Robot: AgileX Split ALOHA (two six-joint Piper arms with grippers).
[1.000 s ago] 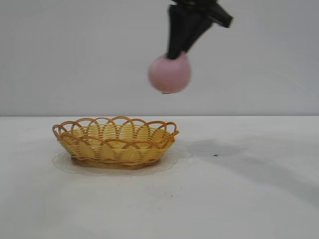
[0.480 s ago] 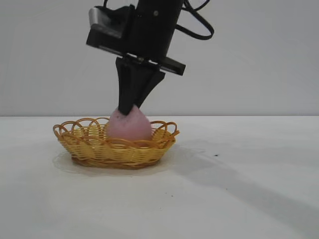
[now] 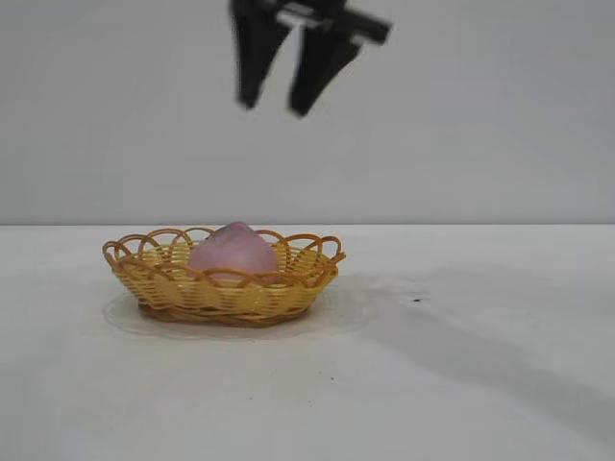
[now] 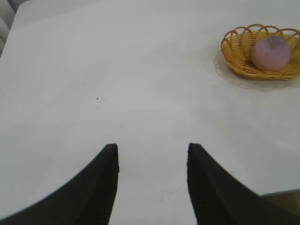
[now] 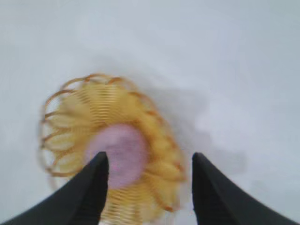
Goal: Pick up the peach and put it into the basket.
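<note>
The dusty-pink peach [image 3: 232, 253] lies inside the yellow-tan wicker basket [image 3: 288, 283] on the white table. My right gripper [image 3: 276, 106] hangs open and empty high above the basket, well apart from the peach. In the right wrist view the peach [image 5: 121, 157] sits in the basket [image 5: 161, 154] below the open gripper [image 5: 147, 159]. My left gripper [image 4: 152, 150] is open and empty over bare table, far from the basket [image 4: 234, 58] and the peach [image 4: 270, 52] seen in its view.
A small dark speck [image 3: 415, 300] marks the table to the right of the basket. The white table [image 3: 461, 384] spreads all round the basket.
The right gripper carried the peach down into the basket, let go of it, and rose open well above. The peach now rests in the basket.
</note>
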